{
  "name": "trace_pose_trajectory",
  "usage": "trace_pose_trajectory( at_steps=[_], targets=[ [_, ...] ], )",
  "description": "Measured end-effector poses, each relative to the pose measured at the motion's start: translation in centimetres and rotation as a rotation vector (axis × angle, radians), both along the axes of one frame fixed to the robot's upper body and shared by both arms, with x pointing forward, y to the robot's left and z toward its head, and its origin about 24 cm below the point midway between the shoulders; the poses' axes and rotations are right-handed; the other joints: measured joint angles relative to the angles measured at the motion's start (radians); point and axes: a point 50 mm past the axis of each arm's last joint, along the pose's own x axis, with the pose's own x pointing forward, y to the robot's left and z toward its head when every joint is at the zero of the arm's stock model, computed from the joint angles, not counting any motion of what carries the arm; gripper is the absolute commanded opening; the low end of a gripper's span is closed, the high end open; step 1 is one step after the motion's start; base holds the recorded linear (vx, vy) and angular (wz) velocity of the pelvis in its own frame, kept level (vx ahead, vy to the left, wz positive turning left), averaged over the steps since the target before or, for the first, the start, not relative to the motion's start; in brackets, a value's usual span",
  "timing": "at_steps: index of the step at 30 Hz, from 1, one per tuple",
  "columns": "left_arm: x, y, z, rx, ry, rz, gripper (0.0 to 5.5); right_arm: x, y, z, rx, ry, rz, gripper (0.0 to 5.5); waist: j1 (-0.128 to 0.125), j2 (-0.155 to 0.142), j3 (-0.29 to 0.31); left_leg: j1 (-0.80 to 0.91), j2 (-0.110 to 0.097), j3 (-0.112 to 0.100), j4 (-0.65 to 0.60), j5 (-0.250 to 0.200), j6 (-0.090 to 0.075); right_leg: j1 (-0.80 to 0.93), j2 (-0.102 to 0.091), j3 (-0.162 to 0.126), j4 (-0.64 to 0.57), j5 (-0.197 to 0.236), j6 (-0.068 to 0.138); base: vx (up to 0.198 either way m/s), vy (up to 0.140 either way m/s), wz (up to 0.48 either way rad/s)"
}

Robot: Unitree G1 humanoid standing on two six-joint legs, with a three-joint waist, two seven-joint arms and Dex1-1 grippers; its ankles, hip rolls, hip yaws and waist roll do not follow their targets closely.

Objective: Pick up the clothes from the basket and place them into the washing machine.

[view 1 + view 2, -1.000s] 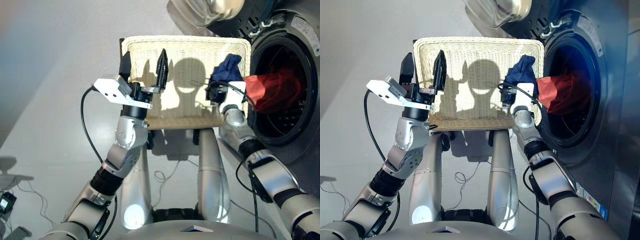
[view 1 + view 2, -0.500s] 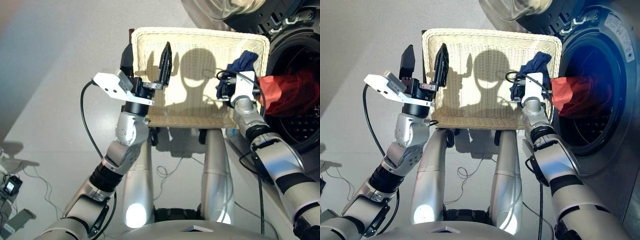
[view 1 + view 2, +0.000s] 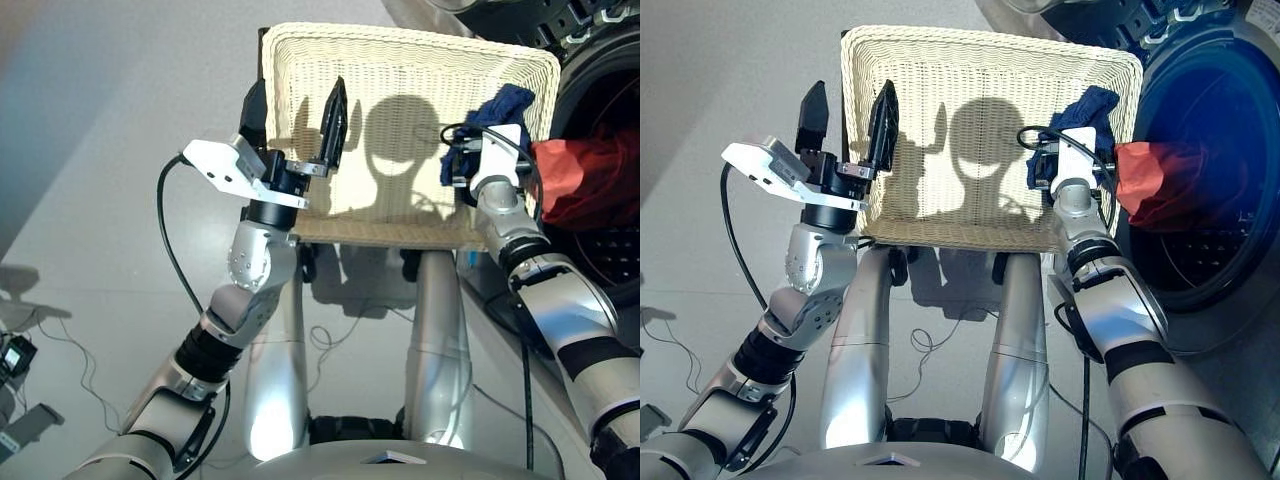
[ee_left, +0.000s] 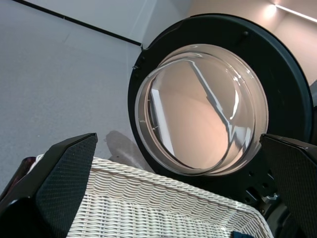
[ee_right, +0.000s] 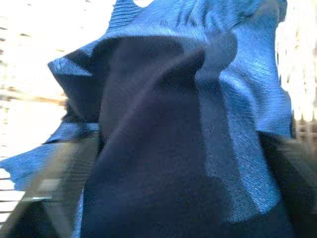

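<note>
The cream-white wicker basket [image 3: 390,60] lies in front of me. At its right rim my right gripper [image 3: 478,152] is shut on a bunched navy blue garment [image 3: 497,108], which fills the right wrist view [image 5: 198,124]. A red-orange garment [image 3: 1155,180] hangs in the porthole of the washing machine [image 3: 1210,250], just right of the basket. My left gripper [image 3: 292,115] is open and holds nothing, raised over the basket's left side. The machine's round glass-bowled door [image 4: 198,109] stands open beyond the basket's far rim [image 4: 148,196].
Grey floor lies to the left of the basket. Loose cables [image 3: 330,345] trail on the floor under the basket. A small dark device with wires [image 3: 15,355] sits at the far left edge.
The whole picture has shifted, so the camera moved. The right gripper keeps the navy garment by the basket's right rim. The left gripper stays open in the same pose.
</note>
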Motion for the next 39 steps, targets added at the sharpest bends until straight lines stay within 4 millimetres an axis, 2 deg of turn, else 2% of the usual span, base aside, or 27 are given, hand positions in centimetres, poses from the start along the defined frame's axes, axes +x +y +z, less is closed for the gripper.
trace_pose_trajectory(
  at_steps=[13, 17, 19, 20, 22, 23, 25, 27, 30, 35, 39],
  targets=[
    [0.0, 0.3, 0.2, 0.003, -0.009, 0.011, 5.50, -0.1, 0.1, 0.5, 0.073, -0.051, 0.013, 0.00, -0.007, -0.001, 0.000, 0.000, 0.001, -0.002, 0.008, 0.000, 0.001, 0.004, 0.000, -0.003, 0.002, -0.002, 0.000, 0.000, 0.000, 0.000],
    [-0.4, 1.2, 0.3, -0.011, -0.013, 0.046, 5.50, -2.2, 1.7, 0.0, 0.119, -0.186, 0.129, 0.00, -0.031, -0.004, 0.001, 0.001, 0.001, -0.004, 0.014, -0.003, 0.005, 0.008, -0.001, -0.004, 0.006, -0.005, 0.002, 0.000, 0.000, 0.000],
    [-0.5, 1.8, 0.3, -0.010, -0.022, 0.077, 5.50, -3.7, 1.7, -0.8, 0.150, -0.225, 0.131, 0.00, -0.044, -0.007, 0.001, 0.008, -0.001, -0.009, 0.015, -0.003, 0.004, 0.016, -0.003, -0.008, 0.008, -0.009, 0.001, 0.000, 0.000, 0.000],
    [-0.5, 2.0, 0.2, -0.017, -0.015, 0.092, 5.50, -4.3, 1.5, -1.5, 0.155, -0.224, 0.113, 0.00, -0.059, -0.010, 0.002, 0.013, -0.001, -0.011, 0.015, -0.003, 0.004, 0.022, -0.003, -0.010, 0.008, -0.009, 0.001, 0.000, 0.000, 0.000],
    [-0.5, 2.1, 0.3, -0.022, -0.018, 0.104, 5.50, -5.6, -0.6, -2.1, 0.142, -0.253, -0.003, 0.00, -0.055, -0.014, 0.001, 0.017, -0.002, -0.011, 0.014, -0.006, 0.000, 0.026, -0.004, -0.010, 0.008, -0.009, 0.001, 0.000, 0.000, 0.000],
    [-0.5, 2.4, 0.2, -0.023, -0.014, 0.121, 5.50, -6.1, -2.0, -2.5, 0.101, -0.248, -0.092, 0.00, -0.060, -0.017, 0.001, 0.017, -0.002, -0.011, 0.015, -0.006, 0.000, 0.027, -0.004, -0.010, 0.008, -0.009, 0.001, 0.000, 0.000, 0.000],
    [-0.8, 3.1, 0.0, -0.037, -0.007, 0.154, 5.50, -7.4, -4.0, -3.1, 0.053, -0.256, -0.242, 0.00, -0.076, -0.023, 0.001, 0.017, -0.001, -0.012, 0.015, -0.006, 0.000, 0.029, -0.004, -0.012, 0.003, -0.010, 0.002, 0.000, 0.000, 0.000],
    [-0.8, 3.5, -0.2, -0.047, 0.007, 0.177, 5.50, -8.3, -5.6, -3.4, -0.021, -0.265, -0.380, 0.00, -0.081, -0.029, 0.001, 0.021, -0.001, -0.014, 0.014, -0.006, 0.000, 0.036, -0.004, -0.014, 0.000, -0.009, 0.002, 0.000, 0.000, 0.000],
    [-0.9, 3.4, 0.2, -0.057, -0.009, 0.173, 5.50, -9.0, -9.2, -4.8, -0.082, -0.159, -0.607, 0.00, -0.079, -0.037, 0.001, 0.024, -0.001, -0.018, 0.014, -0.007, 0.001, 0.044, -0.005, -0.019, -0.004, -0.009, 0.003, 0.000, 0.000, 0.000],
    [-1.0, 2.7, 0.3, -0.047, -0.014, 0.140, 5.50, -8.6, -11.7, -4.1, -0.003, -0.121, -0.750, 0.00, -0.072, -0.039, 0.001, 0.022, -0.003, -0.017, 0.018, -0.006, 0.011, 0.046, -0.011, -0.021, -0.008, -0.008, 0.006, 0.000, 0.000, 0.000],
    [-1.0, 2.6, 0.7, -0.045, -0.027, 0.132, 5.50, -8.3, -12.6, -4.4, 0.093, -0.057, -0.787, 0.00, -0.060, -0.039, 0.001, 0.022, -0.004, -0.016, 0.021, -0.009, 0.015, 0.049, -0.013, -0.022, -0.012, -0.007, 0.010, 0.000, 0.000, 0.000]
  ],
)
